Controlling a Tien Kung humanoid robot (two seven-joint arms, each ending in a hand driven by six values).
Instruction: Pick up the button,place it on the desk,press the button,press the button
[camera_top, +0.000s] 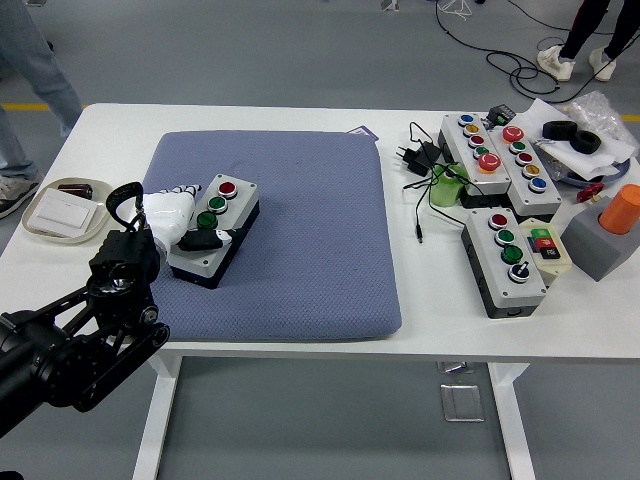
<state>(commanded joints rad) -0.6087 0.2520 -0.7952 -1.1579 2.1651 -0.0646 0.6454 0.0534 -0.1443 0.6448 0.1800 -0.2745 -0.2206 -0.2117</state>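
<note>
A grey button box (214, 229) with a red and two green buttons lies on the left part of the blue-grey pad (300, 220). My left hand (183, 222), white with black fingertips, lies against the box's left side. Its thumb (205, 240) rests on top of the box near the lower green button, and the fingers are curled along the far left edge. The black left arm (70, 335) comes in from the lower left. The right arm is out of view.
A white dish (60, 211) sits at the table's left edge. At the right stand several more button boxes (505, 260), cables with a plug (420, 155), a grey block with an orange cylinder (612, 228) and tape rolls. A person's legs pass at the top left.
</note>
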